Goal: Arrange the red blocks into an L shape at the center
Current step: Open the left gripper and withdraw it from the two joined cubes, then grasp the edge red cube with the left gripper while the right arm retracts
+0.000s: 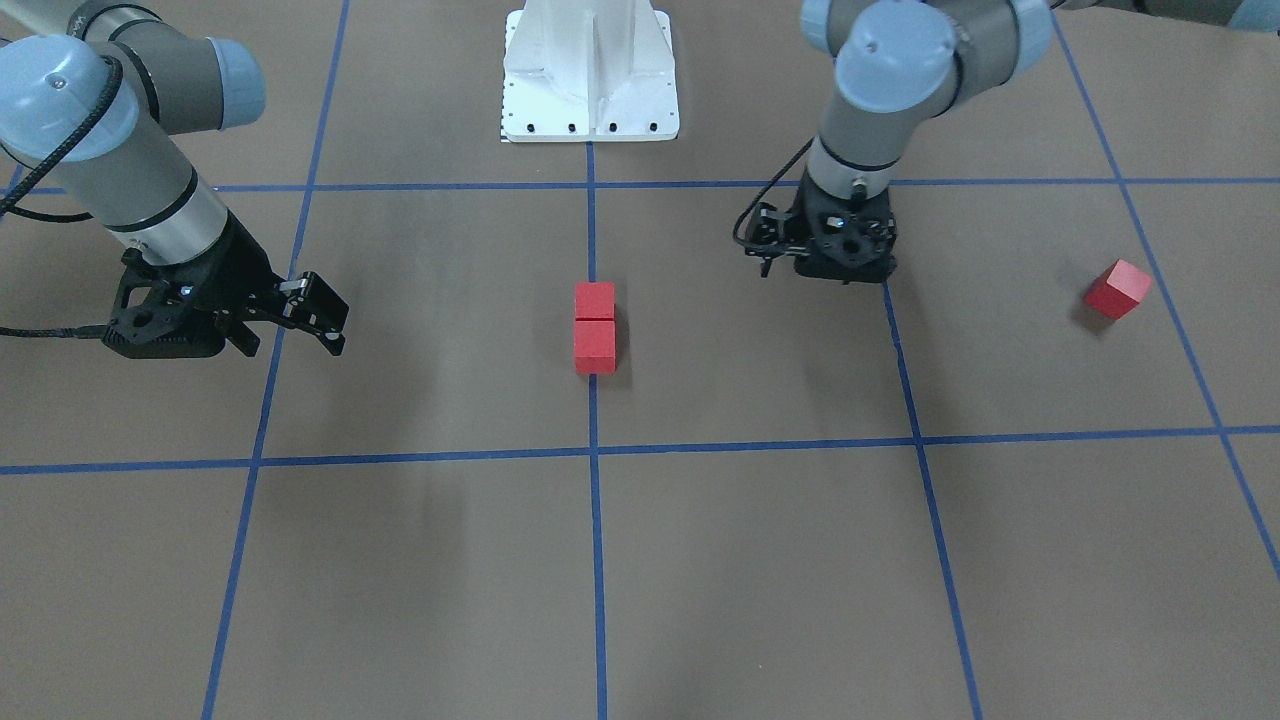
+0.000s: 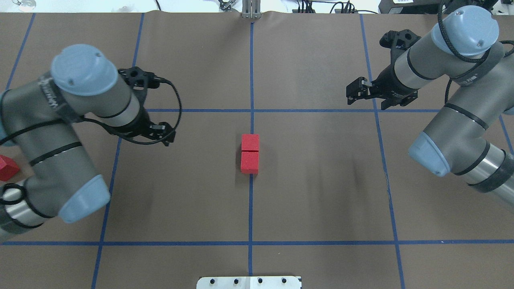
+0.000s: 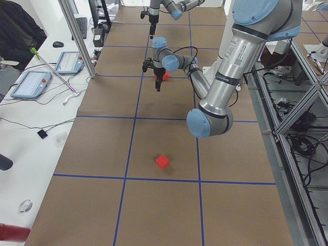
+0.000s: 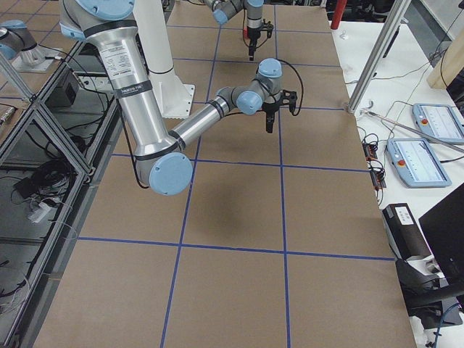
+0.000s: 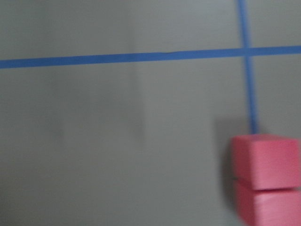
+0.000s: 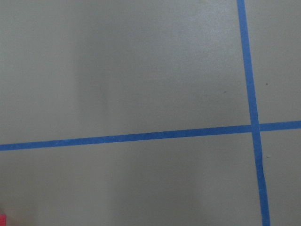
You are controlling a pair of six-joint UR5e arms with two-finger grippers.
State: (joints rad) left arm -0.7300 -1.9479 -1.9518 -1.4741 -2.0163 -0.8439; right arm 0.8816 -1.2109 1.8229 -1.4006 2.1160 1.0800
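Two red blocks (image 1: 594,327) lie touching in a line on the blue centre line (image 2: 249,153); the blurred left wrist view shows them at lower right (image 5: 265,162). The third red block (image 1: 1118,288) lies alone far out on my left side, turned at an angle (image 2: 6,167), (image 3: 162,162). My left gripper (image 1: 843,272) points down, empty, left of the pair and apart from it (image 2: 162,134); its jaws look open. My right gripper (image 1: 295,330) is open and empty, tilted, far to the pair's right (image 2: 361,94).
The white robot base plate (image 1: 590,100) stands at the table's robot-side edge (image 2: 249,282). Blue tape lines (image 6: 127,137) divide the brown table into large squares. Desks with tablets (image 3: 31,84) stand beyond the operators' side.
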